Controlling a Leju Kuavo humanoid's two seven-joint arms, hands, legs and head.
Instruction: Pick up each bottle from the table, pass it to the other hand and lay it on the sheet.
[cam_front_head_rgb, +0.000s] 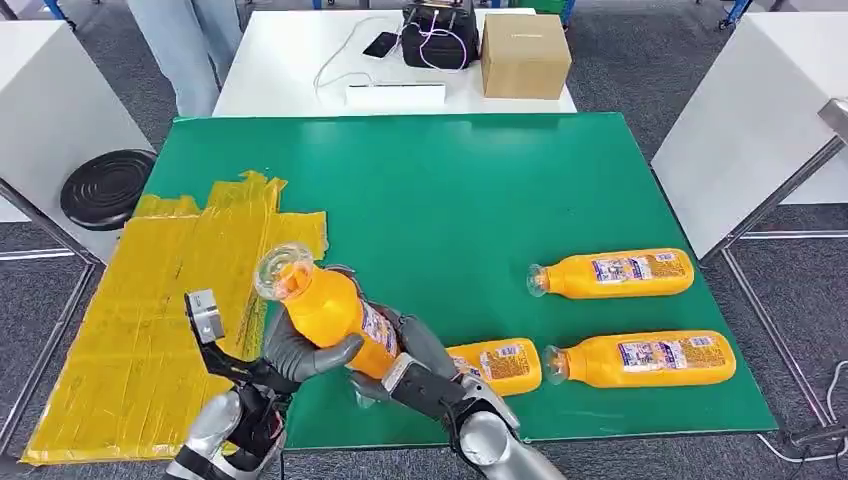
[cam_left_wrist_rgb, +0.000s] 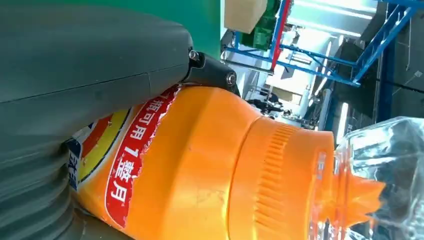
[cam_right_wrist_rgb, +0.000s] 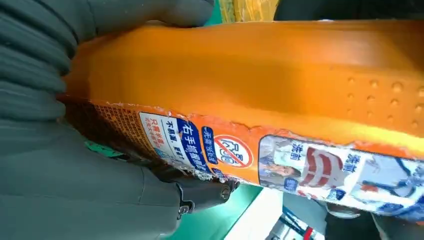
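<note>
**Right now, two hands on one bottle**

Both hands hold the same orange bottle (cam_front_head_rgb: 325, 310) up in the air, over the near edge of the green surface (cam_front_head_rgb: 450, 190). The bottle is tilted, with its clear cap (cam_front_head_rgb: 283, 271) pointing up and away toward the yellow sheet (cam_front_head_rgb: 150, 310). The left hand (cam_front_head_rgb: 295, 355) wraps around the middle of the bottle, with its thumb across the front. The right hand (cam_front_head_rgb: 420, 365) grips the bottom part, where the label is. In the left wrist view, the grey fingers lie along the bottle, just by the red label. In the right wrist view, fingers (cam_right_wrist_rgb: 165, 12) curl over the bottle's side.

Three more bottles lie flat on the surface. One (cam_front_head_rgb: 500, 365) lies just beside the right hand. Another (cam_front_head_rgb: 645, 358) lies next to that one, near the front edge. The last one (cam_front_head_rgb: 615, 273) lies a bit farther back. All three are well apart from the sheet.

The sheet is taped down on the left side of the surface.
</note>
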